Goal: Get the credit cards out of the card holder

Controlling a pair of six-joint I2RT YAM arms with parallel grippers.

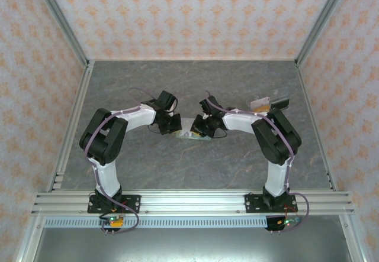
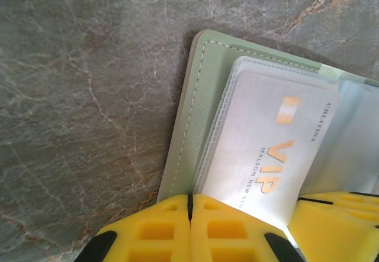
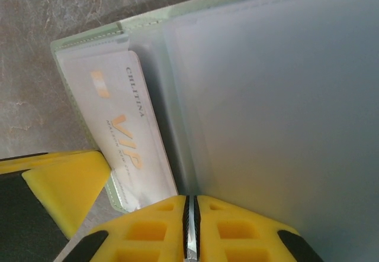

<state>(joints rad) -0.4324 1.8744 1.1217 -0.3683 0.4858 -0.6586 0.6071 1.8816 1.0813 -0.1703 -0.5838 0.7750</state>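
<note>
Near side: left gripper (image 2: 189, 214) jaws pressed together at the edge of the open card holder (image 2: 198, 108), mid-bench (image 2: 89, 96). The right gripper (image 3: 190, 229) is narrow, part open around one clear pocket leaf of it. A white VIP card (image 2: 266, 149) sits in a pocket; two loose cards (image 1: 260, 103) lie beyond, far right.

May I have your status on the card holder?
Left gripper shut at card holder edge. Right gripper part open at its sleeve. VIP card inside pocket. Nothing blocking.

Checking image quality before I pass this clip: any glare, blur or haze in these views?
Left wrist: glare whitens the near end of the VIP card, print legible. Right wrist: the card holder shows hazy, soft sleeves close to the lens. Top external: even light, no glare on the table.
</note>
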